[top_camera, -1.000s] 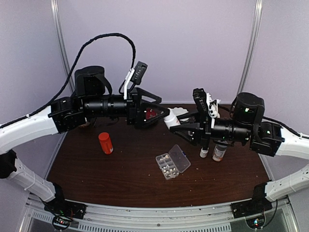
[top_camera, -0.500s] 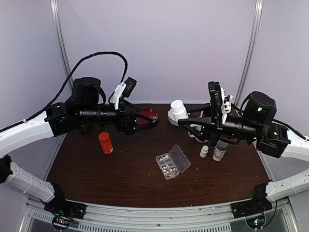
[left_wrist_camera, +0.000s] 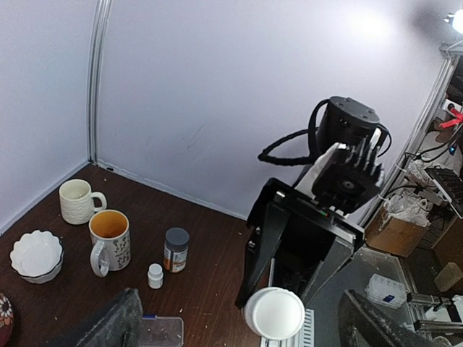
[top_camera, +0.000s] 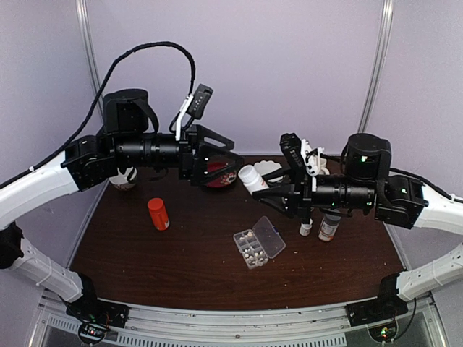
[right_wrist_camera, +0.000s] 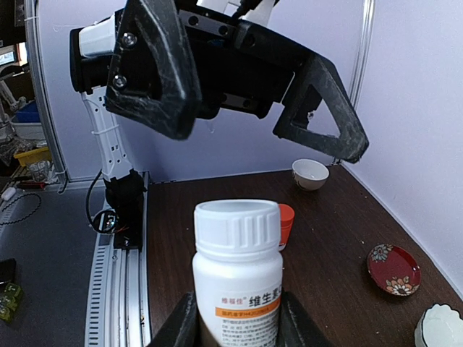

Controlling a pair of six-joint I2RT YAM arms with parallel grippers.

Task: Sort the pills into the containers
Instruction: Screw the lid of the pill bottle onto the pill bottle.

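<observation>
Nearest: lid-open organizer box on table, whitish pills in its compartments, below and left of right gripper. Above: clamped on white capped bottle, cap aimed left at left gripper, spread wide, empty, close, not touching. Open air around; orange bottle well left.

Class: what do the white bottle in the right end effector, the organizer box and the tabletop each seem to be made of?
White bottle: probably opaque plastic, matte, with ribbed cap and printed label. Organizer box: likely clear plastic; the brown shows through its open lid. Tabletop: dark, wood-look grain; solid wood or laminate is unclear.
</observation>
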